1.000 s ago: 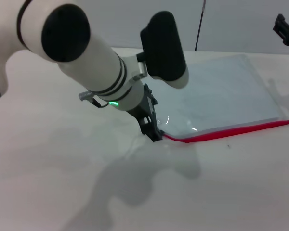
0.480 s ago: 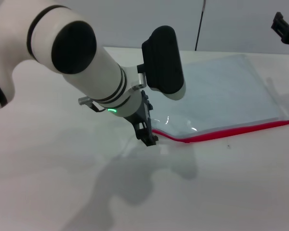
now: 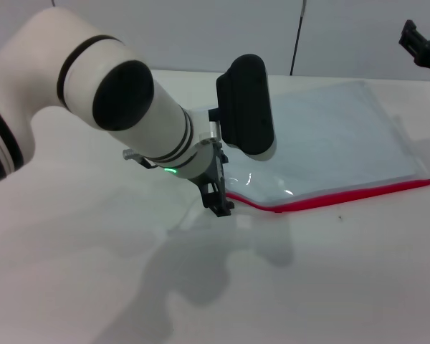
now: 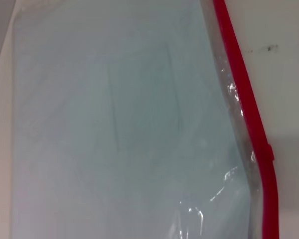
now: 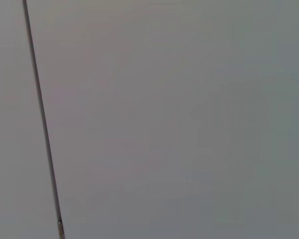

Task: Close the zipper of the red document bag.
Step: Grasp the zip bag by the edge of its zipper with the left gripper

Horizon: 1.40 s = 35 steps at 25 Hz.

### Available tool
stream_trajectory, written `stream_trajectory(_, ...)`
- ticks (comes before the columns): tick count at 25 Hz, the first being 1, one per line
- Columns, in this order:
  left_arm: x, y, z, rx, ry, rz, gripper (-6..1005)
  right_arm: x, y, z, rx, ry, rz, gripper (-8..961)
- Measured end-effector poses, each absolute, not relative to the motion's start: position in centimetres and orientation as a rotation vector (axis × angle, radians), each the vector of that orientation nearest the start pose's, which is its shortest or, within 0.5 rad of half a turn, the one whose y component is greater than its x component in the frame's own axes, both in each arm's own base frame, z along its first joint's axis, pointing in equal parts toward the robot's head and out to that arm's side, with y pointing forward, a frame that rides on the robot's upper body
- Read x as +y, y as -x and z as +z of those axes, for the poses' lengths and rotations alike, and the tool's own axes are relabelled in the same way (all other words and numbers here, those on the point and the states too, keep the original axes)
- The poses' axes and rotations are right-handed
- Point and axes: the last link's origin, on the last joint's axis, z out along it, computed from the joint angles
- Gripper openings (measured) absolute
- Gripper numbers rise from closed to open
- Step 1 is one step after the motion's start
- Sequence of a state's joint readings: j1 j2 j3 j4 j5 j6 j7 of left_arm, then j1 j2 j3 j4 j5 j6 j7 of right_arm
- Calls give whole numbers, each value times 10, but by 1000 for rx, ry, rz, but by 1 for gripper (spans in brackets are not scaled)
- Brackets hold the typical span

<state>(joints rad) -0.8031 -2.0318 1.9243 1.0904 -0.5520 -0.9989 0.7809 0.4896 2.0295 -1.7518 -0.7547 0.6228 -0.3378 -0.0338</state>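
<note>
- The red document bag (image 3: 330,147) lies flat on the pale table (image 3: 93,272), a translucent blue-grey pouch with its long red edge turned toward the robot.
- The zipper (image 3: 344,195) runs along that near edge of the bag; in the left wrist view it shows as a bright red strip (image 4: 249,124) with a small nub partway along it (perhaps the slider, too small to be sure).
- Inside the bag nothing distinct can be made out, only glossy wrinkles in the plastic near the zipper's left end.
- The left gripper (image 3: 218,202) is down at the left end of the zipper, at the bag's near-left corner, where the strip meets its dark fingertips; whether they are clamped on the strip or parted I cannot tell.
- The right gripper (image 3: 421,44) hangs well beyond the bag's far-right corner, above the table's edge, its grip unclear.
</note>
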Motion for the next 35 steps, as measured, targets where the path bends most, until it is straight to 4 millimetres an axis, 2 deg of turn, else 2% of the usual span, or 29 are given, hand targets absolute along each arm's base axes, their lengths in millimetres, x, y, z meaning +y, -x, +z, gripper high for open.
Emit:
stream_trajectory(12, 393, 129, -92, 123, 2617, 557, 726, 433, -248, 9, 765, 1631, 623, 860)
stream_trajectory(35, 397, 137, -99, 105, 2597, 528, 683, 436, -243, 9, 769, 1634, 640, 860)
